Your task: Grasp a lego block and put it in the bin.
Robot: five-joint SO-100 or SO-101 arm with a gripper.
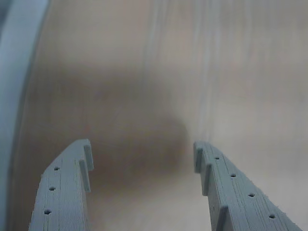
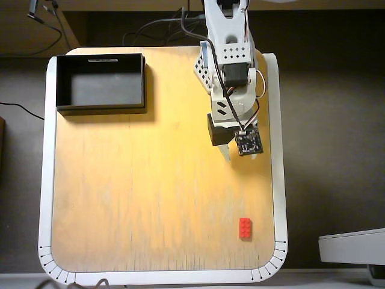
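Note:
The red lego block (image 2: 245,228) lies flat on the wooden table near its lower right corner in the overhead view. It is out of the wrist view. The black bin (image 2: 101,82) stands at the table's upper left, with nothing inside. My gripper (image 2: 238,156) hangs over the right side of the table, well above the block in the overhead view and far right of the bin. In the wrist view the gripper (image 1: 143,153) is open, its two grey fingers (image 1: 67,187) spread wide over blurred bare wood, holding nothing.
The table (image 2: 150,198) is light wood with a white rounded rim (image 2: 280,180). Cables (image 2: 162,24) run behind the arm's base at the top. A grey object (image 2: 352,245) sits off the table at the lower right.

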